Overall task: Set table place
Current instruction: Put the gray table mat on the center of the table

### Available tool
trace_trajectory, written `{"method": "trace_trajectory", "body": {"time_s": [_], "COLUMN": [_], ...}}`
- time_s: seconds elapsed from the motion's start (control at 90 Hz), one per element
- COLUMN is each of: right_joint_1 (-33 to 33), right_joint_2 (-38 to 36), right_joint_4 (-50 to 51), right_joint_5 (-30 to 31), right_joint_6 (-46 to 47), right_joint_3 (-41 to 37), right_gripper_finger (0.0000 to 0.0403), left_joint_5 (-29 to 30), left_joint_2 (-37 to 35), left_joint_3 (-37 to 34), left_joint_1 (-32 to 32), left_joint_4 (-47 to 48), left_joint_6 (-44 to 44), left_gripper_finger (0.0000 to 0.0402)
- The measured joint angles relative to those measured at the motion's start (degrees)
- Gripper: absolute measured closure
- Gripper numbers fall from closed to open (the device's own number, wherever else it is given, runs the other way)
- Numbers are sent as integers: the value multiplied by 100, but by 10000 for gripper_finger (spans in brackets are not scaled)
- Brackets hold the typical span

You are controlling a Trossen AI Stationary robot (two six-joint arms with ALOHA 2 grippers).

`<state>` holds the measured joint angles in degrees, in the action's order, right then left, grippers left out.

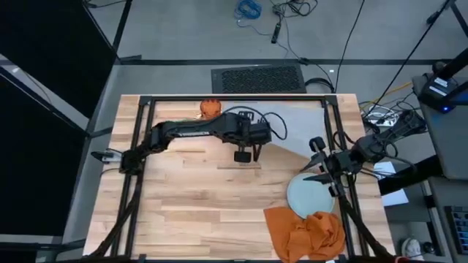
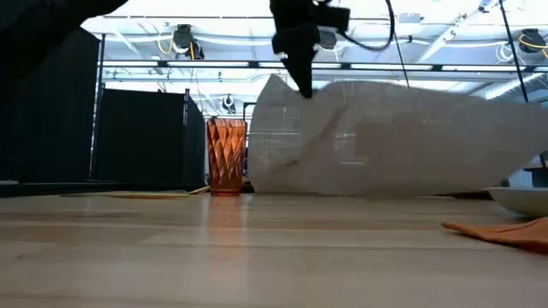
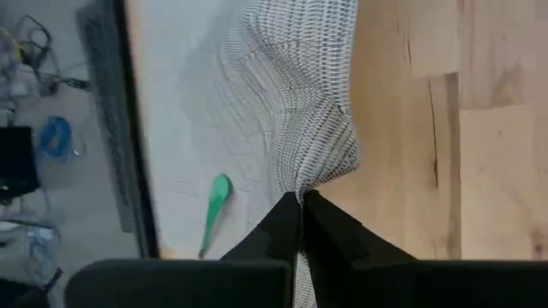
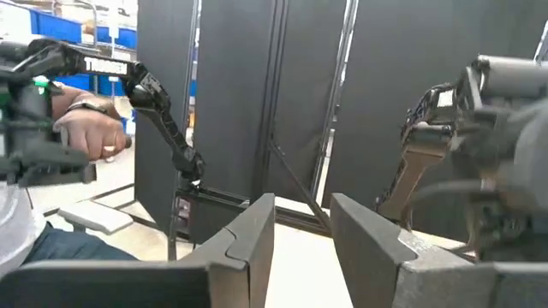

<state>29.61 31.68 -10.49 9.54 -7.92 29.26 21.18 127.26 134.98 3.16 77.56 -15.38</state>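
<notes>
The grey woven placemat (image 1: 300,128) lies at the table's far right, with its near left part raised like a tent (image 2: 385,137). My left gripper (image 1: 247,153) is above the table's middle, shut on that raised part. My right gripper (image 1: 316,162) hovers open just beyond the pale round plate (image 1: 311,196), touching nothing. In the right wrist view the right gripper (image 4: 301,235) points level into the room. The plate rests flat on the wood, next to a crumpled orange napkin (image 1: 306,230). My left gripper pinches a bunched corner of the placemat (image 3: 312,181) between its two fingers, which come from above and point down (image 2: 300,81). The held corner is lifted clear. The rest slopes down slack, and its far right part (image 2: 377,188) rests on the table.
An orange faceted glass (image 1: 210,108) stands at the far edge, left of the placemat. A green utensil (image 3: 217,198) lies by the mat's far side. Bare wood (image 1: 197,204) spreads across the near left. A person's hand (image 4: 90,137) shows beyond the table.
</notes>
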Motion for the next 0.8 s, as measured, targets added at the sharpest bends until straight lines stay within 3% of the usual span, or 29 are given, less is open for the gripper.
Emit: {"method": "trace_trajectory", "body": {"time_s": [0.4,0.8], "right_joint_1": [0,-4], "right_joint_2": [7,2], "right_joint_4": [-50,-101], "right_joint_5": [98,258], "right_joint_6": [-20,-175], "right_joint_3": [0,0], "right_gripper_finger": [300,300], "left_joint_5": [354,326], "left_joint_2": [-464,-740], "left_joint_3": [1,2], "left_joint_1": [-67,-467], "left_joint_4": [268,258], "left_joint_6": [55,307], "left_gripper_finger": [402,402]}}
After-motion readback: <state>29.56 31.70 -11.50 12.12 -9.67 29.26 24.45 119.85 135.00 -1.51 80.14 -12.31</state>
